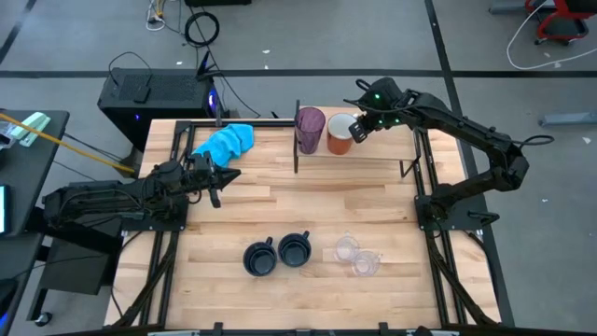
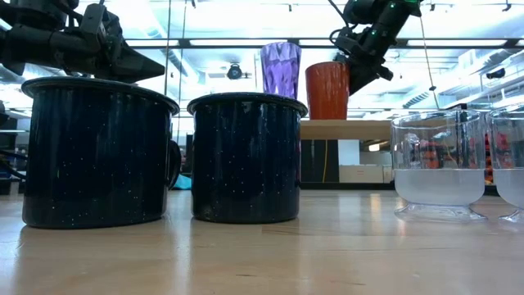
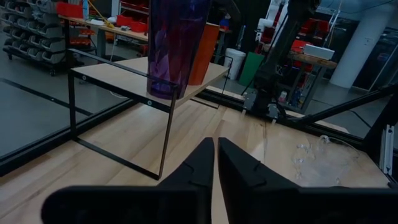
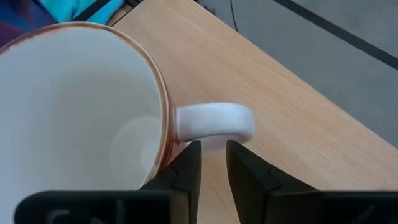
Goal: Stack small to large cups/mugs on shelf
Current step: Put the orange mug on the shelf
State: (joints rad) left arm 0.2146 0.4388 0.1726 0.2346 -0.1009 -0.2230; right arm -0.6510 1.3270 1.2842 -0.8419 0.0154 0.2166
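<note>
**Six cups counted, two on the shelf**

The purple tumbler (image 1: pixel 310 129) and orange mug (image 1: pixel 340 133) are being carried by the shelf (image 1: pixel 373 149). Two navy mugs (image 1: pixel 277 254) and two clear cups (image 1: pixel 356 256) are sitting well before it. The mug's handle is being pinched by the right gripper (image 4: pixel 212 163); the left gripper (image 3: pixel 216 163), fingers nearly together, is being held empty left of the shelf. The clear cups are hard to make out.

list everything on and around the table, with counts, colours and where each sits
tumbler: 1, translucent purple, on shelf
orange mug: 1, white inside, on shelf beside tumbler
navy mugs: 2, dark, front of table, side by side
clear cups: 2, front of table, right of navy mugs
cloth: 1, bright blue, table's back left
shelf: 1, light wood, black uprights, table's back
left gripper: 1, dark, shut, empty, over table's left
right gripper: 1, dark, at orange mug's handle
</note>
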